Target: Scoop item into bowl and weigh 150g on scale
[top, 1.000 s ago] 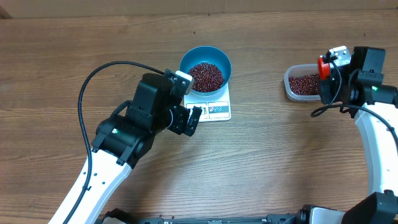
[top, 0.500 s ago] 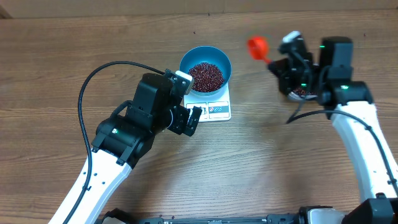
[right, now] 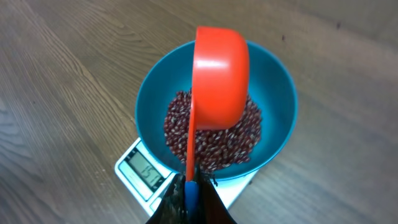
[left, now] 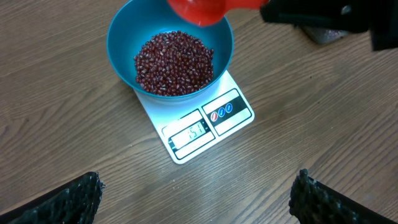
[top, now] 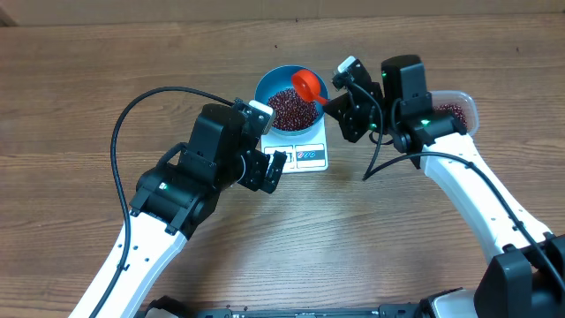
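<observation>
The blue bowl (top: 261, 92) stands on the white scale (top: 311, 157) and holds a heap of dark red beans (top: 290, 108). My right gripper (top: 334, 104) is shut on the thin handle of a red scoop (top: 306, 85), whose cup hangs over the bowl's right side. In the right wrist view the scoop (right: 221, 74) shows its smooth outside above the beans (right: 211, 143), and the gripper (right: 191, 194) pinches the handle's blue end. My left gripper (top: 270, 168) is open just in front of the scale; its view shows bowl (left: 121, 43), scale (left: 205, 127) and nothing between the fingers (left: 84, 193).
A clear plastic tub (top: 457, 109) with more beans sits to the right, partly behind my right arm. A black cable (top: 132, 115) loops over the table at the left. Bare wooden tabletop lies in front of the scale.
My right arm has swung left from the tub, carrying the red scoop to above the bowl. The left arm has stayed still.
</observation>
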You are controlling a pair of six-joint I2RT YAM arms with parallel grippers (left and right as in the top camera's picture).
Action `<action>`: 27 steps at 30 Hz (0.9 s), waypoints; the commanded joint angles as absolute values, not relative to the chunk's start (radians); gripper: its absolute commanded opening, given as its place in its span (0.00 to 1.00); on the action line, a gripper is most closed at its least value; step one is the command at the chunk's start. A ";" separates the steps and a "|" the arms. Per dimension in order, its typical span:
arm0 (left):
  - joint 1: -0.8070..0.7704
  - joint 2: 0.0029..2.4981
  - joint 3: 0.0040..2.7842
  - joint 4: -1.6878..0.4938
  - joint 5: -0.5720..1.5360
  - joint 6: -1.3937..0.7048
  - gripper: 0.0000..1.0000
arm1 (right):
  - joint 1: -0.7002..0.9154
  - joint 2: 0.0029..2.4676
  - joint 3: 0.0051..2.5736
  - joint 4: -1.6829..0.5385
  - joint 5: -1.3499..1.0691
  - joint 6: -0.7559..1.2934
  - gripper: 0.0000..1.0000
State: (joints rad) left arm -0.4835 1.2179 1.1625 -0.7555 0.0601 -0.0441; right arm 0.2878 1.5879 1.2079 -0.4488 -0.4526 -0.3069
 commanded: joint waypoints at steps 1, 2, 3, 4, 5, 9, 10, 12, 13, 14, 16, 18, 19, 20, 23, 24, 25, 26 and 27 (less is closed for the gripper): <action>-0.478 1.222 1.153 -0.756 0.068 -0.022 1.00 | 0.294 1.585 1.269 -0.501 -0.401 -0.164 0.03; -0.478 1.222 1.153 -0.756 0.068 -0.022 1.00 | 0.294 1.585 1.298 -0.542 -0.401 -0.164 0.03; -0.478 1.222 1.153 -0.756 0.068 -0.022 1.00 | 0.294 1.586 1.324 -0.580 -0.400 -0.164 0.03; -0.478 1.222 1.153 -0.756 0.068 -0.022 1.00 | 0.294 1.588 1.357 -0.627 -0.400 -0.164 0.03; -0.478 1.222 1.153 -0.756 0.068 -0.022 0.99 | 0.294 1.592 1.395 -0.681 -0.400 -0.165 0.03; -0.478 1.222 1.153 -0.756 0.068 -0.022 1.00 | 0.294 1.625 1.530 -0.836 -0.355 -0.175 0.03; -0.478 1.222 1.153 -0.756 0.068 -0.022 1.00 | 0.294 1.634 1.561 -0.865 -0.356 -0.188 0.03; -0.478 1.222 1.153 -0.756 0.068 -0.022 1.00 | 0.294 1.657 1.605 -0.906 -0.356 -0.188 0.03; -0.478 1.222 1.153 -0.756 0.068 -0.022 1.00 | 0.294 1.669 1.618 -0.920 -0.356 -0.188 0.03; -0.478 1.222 1.153 -0.756 0.068 -0.022 1.00 | 0.294 1.682 1.628 -0.933 -0.357 -0.187 0.03; -0.478 1.222 1.153 -0.756 0.068 -0.022 1.00 | 0.294 1.717 1.638 -0.947 -0.360 -0.188 0.03; -0.478 1.222 1.153 -0.756 0.068 -0.022 1.00 | 0.296 1.749 1.638 -0.953 -0.360 -0.191 0.03; -0.478 1.222 1.153 -0.756 0.068 -0.022 1.00 | 0.298 1.767 1.638 -0.953 -0.360 -0.192 0.03; -0.478 1.222 1.153 -0.756 0.068 -0.022 0.99 | 0.302 1.782 1.638 -0.952 -0.360 -0.200 0.03; -0.478 1.222 1.153 -0.756 0.068 -0.022 1.00 | 0.316 1.810 1.638 -0.941 -0.355 -0.222 0.03; -0.478 1.222 1.153 -0.756 0.068 -0.022 0.99 | 0.321 1.812 1.638 -0.931 -0.355 -0.222 0.03; -0.478 1.222 1.153 -0.756 0.068 -0.022 1.00 | 0.326 1.818 1.638 -0.919 -0.355 -0.222 0.03; -0.478 1.222 1.153 -0.756 0.068 -0.022 0.99 | 0.328 1.819 1.638 -0.908 -0.355 -0.222 0.03; -0.478 1.222 1.153 -0.756 0.068 -0.022 1.00 | 0.332 1.824 1.638 -0.896 -0.352 -0.221 0.03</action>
State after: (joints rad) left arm -0.4835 1.2179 1.1625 -0.7555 0.0605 -0.0441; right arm 0.3138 1.8339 1.6230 -0.9203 -0.3569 -0.2073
